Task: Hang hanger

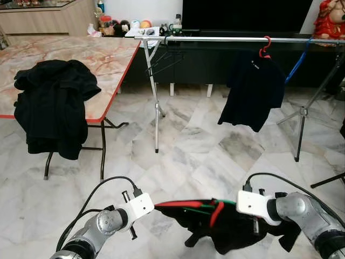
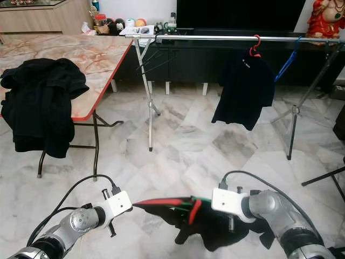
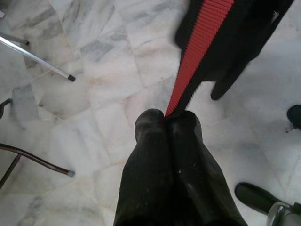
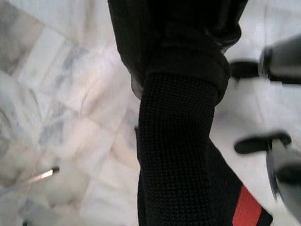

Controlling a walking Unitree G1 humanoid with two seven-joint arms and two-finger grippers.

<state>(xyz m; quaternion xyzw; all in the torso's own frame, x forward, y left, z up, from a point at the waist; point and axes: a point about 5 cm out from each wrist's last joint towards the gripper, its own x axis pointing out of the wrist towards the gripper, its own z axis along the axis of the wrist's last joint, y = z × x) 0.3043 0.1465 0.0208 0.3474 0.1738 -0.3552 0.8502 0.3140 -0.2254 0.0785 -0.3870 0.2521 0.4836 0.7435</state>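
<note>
I hold a black garment (image 1: pixel 232 232) with red and green knitted trim, low in front of me above the marble floor (image 1: pixel 199 145), between my two arms. My left gripper (image 3: pixel 167 117) is pinched tight on the end of the garment's red-striped trim, fingers pressed together with only that thin edge between them. My right gripper (image 4: pixel 181 94) is wrapped in the black cloth; I cannot tell how its fingers stand.

I judge the load light, yet awkward: the cloth is soft and limp and could slide out of a tip grip.

The head views show the goal, a long silver clothes rail (image 1: pixel 242 39) well ahead, already carrying a black shirt on a red hanger (image 1: pixel 253 89). The left wrist view shows what they cannot: the ribbed face of the red stripe and exactly where my fingers (image 3: pixel 150 141) bite it.
</note>
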